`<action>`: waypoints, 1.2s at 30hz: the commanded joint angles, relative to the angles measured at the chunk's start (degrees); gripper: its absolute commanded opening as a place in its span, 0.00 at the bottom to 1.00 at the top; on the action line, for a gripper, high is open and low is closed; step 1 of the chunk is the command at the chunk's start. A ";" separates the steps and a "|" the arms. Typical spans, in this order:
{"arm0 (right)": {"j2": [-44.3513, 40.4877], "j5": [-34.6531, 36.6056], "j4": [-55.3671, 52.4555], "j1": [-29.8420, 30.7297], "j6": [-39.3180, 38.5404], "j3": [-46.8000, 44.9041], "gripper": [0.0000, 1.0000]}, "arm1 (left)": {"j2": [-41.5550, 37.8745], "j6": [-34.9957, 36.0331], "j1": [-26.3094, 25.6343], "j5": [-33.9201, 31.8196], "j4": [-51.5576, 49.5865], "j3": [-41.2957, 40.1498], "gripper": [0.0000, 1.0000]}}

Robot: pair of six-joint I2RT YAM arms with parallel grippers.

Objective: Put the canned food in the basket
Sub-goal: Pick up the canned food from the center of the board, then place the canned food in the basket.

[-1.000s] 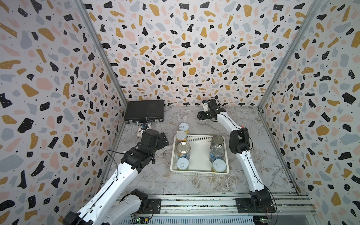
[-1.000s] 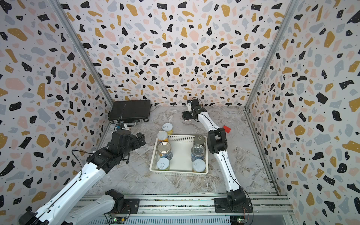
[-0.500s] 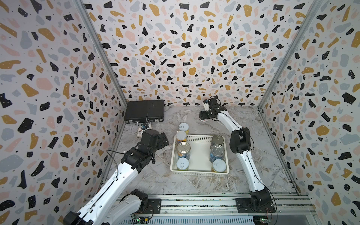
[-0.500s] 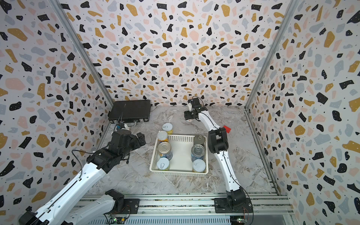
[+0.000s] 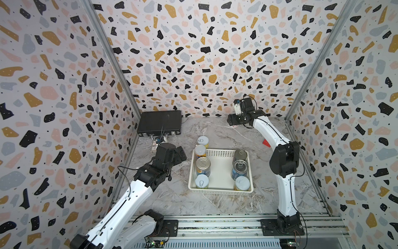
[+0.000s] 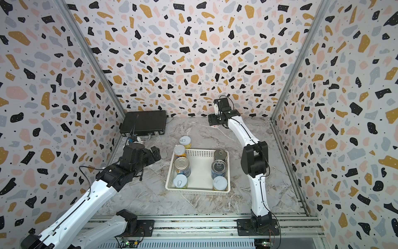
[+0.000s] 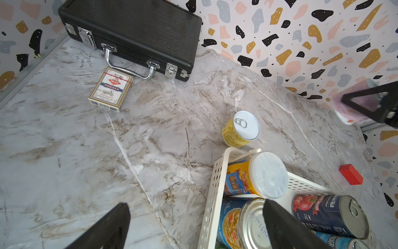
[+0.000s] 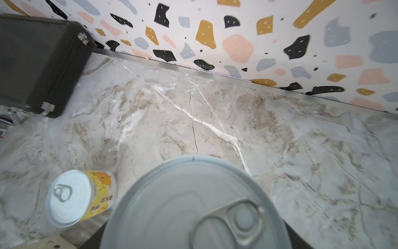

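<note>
Top views: basket [image 5: 220, 190] mid desk [image 5: 170, 194], six cans [image 5: 202, 166] inside; yellow can [image 5: 203, 141] just beyond far rim.
Left wrist: left jaws apart, empty; right jaws clamped on pink can [image 7: 358, 103], far right.
Right wrist: hold lid level; lower into basket's free middle.

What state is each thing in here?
Black ribbed briefcase: closed.
Flat card packet: closed, lying flat.
Shallow white perforated plastic basket: holds six upright cans.
Small yellow can with white top: upright on marble table, outside basket.
Pink-labelled can: clamped in right pincer.
Left pincer: open, empty.
Small red block: resting on table.
</note>
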 commanded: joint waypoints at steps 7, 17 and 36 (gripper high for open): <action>-20.18 9.16 4.02 5.96 0.67 -17.98 0.43 | -0.46 1.01 0.59 -0.14 2.61 -0.99 1.00; -33.83 14.05 3.08 16.91 2.79 -29.45 0.41 | -1.66 1.00 1.19 -0.36 2.06 -0.90 1.00; -43.58 10.84 5.82 23.91 8.84 -47.73 0.40 | -1.78 0.56 1.22 0.79 2.17 -1.05 1.00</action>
